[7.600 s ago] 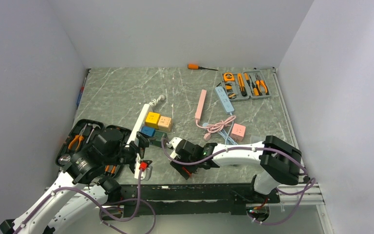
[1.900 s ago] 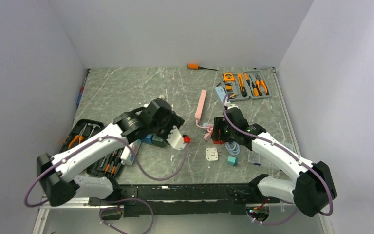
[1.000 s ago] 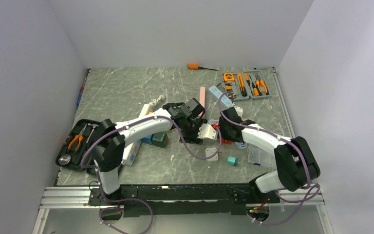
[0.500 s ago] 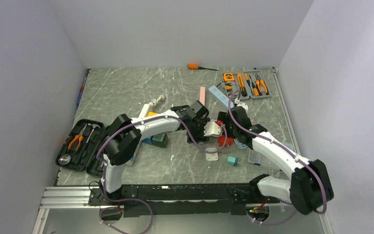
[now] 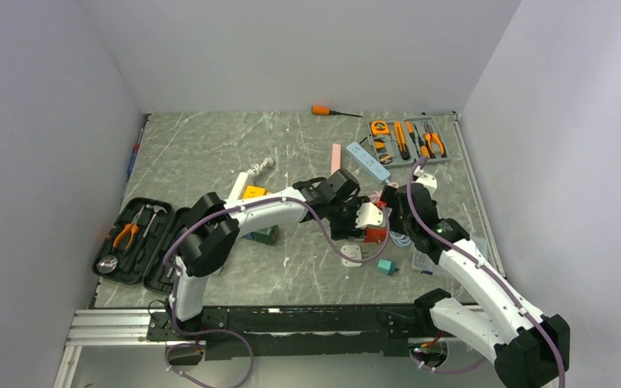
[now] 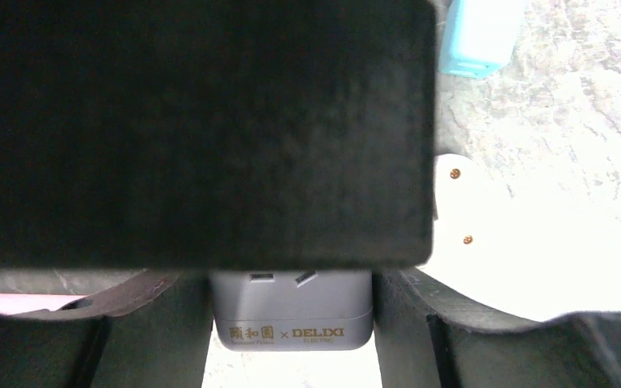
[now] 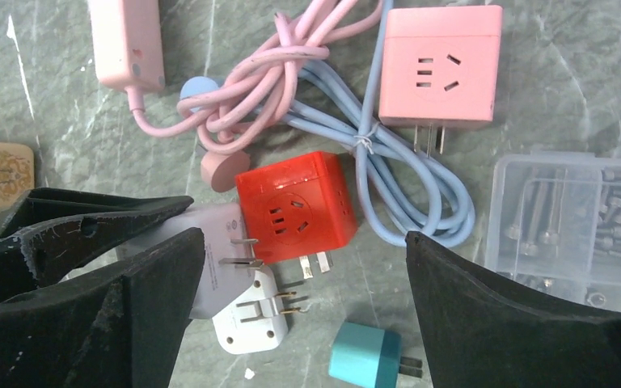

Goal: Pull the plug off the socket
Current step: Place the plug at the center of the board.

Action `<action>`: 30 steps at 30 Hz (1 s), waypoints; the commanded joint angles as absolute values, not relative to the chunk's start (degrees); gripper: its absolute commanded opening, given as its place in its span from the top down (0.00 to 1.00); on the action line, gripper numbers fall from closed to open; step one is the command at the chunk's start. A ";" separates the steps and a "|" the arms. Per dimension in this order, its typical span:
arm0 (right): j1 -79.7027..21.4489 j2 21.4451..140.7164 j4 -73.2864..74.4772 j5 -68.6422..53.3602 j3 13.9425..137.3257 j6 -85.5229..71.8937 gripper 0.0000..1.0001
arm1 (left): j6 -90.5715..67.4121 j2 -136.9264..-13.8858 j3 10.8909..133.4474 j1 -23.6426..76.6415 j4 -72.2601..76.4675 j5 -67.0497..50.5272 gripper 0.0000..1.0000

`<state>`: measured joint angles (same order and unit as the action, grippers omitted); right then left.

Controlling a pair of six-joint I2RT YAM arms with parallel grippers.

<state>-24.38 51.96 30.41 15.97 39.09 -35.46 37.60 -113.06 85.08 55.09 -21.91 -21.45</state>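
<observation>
My left gripper [image 5: 363,217] is shut on a pale grey DELIXI cube socket [image 6: 291,311], one finger on each side. In the right wrist view this cube [image 7: 210,271] shows two bare prongs that reach the left edge of a red cube socket [image 7: 295,212]. The red cube [image 5: 376,234] lies on the table with its own prongs free. My right gripper [image 7: 306,241] is open, hovering above the red cube and holding nothing. It also shows in the top view [image 5: 394,217].
A white flat adapter [image 7: 251,319], a teal plug [image 7: 368,364], a pink cube socket [image 7: 441,69], coiled pink and blue cables [image 7: 356,137] and a clear screw box [image 7: 570,226] crowd round. A black tool case [image 5: 133,238] is at left and a tool tray [image 5: 405,141] at back right.
My left gripper has carried the grey cube rightwards to the red cube. My right arm has moved to the right and risen above the red cube, which stays on the table.
</observation>
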 commanded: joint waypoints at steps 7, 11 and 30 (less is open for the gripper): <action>-25.25 47.20 35.64 14.99 46.05 -33.25 0.05 | 31.36 -112.89 80.30 49.78 -27.16 -11.97 0.60; -25.33 46.83 35.69 14.43 46.56 -33.17 0.05 | 33.19 -111.35 77.23 48.23 -24.85 -5.69 0.76; -25.37 46.85 37.10 17.98 46.35 -33.57 0.00 | 28.74 -107.25 73.22 48.30 -22.64 -15.15 0.73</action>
<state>-25.28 47.09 36.86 15.07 43.20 -33.65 30.85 -109.10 73.52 45.63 -20.91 -10.61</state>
